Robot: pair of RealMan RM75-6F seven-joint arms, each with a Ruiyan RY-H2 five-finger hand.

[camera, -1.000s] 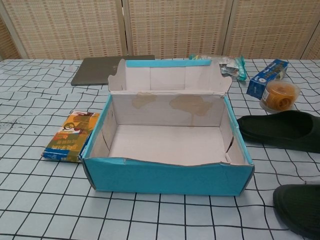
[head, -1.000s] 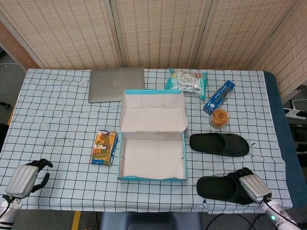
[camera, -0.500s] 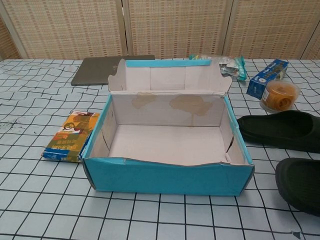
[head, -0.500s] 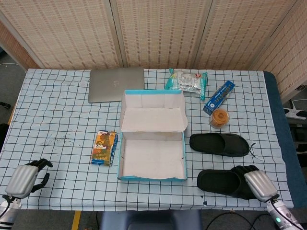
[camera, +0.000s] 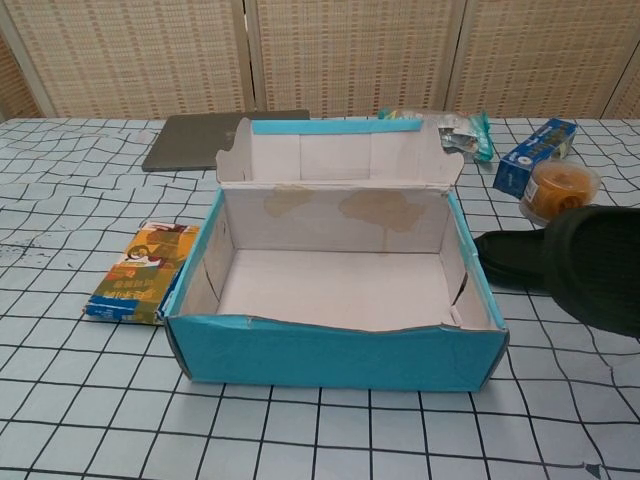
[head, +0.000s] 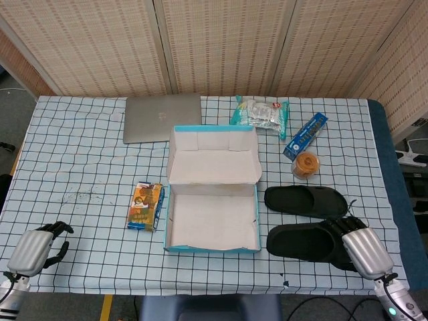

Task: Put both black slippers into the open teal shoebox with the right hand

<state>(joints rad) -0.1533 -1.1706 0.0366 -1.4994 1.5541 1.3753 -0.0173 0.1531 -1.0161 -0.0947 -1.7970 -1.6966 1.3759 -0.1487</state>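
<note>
My right hand (head: 363, 251) grips the toe end of one black slipper (head: 302, 241) and holds it raised, just right of the open teal shoebox (head: 211, 249). In the chest view that lifted slipper (camera: 597, 265) fills the right edge, partly covering the second black slipper (camera: 508, 257). The second slipper (head: 305, 200) lies flat on the checked cloth, right of the box and just behind the held one. The box (camera: 335, 351) has nothing inside, and its lid stands open at the back. My left hand (head: 37, 246) rests at the table's front left corner with fingers curled in, holding nothing.
A grey laptop (head: 162, 118) lies behind the box. A snack packet (head: 146, 205) sits left of the box. At the back right are a foil bag (head: 261, 112), a blue carton (head: 305, 134) and a tub of rubber bands (head: 307, 164). The table's front edge is close to my right hand.
My right hand has lifted the near slipper off the cloth and carried it up and leftward toward the box. The left hand has not moved.
</note>
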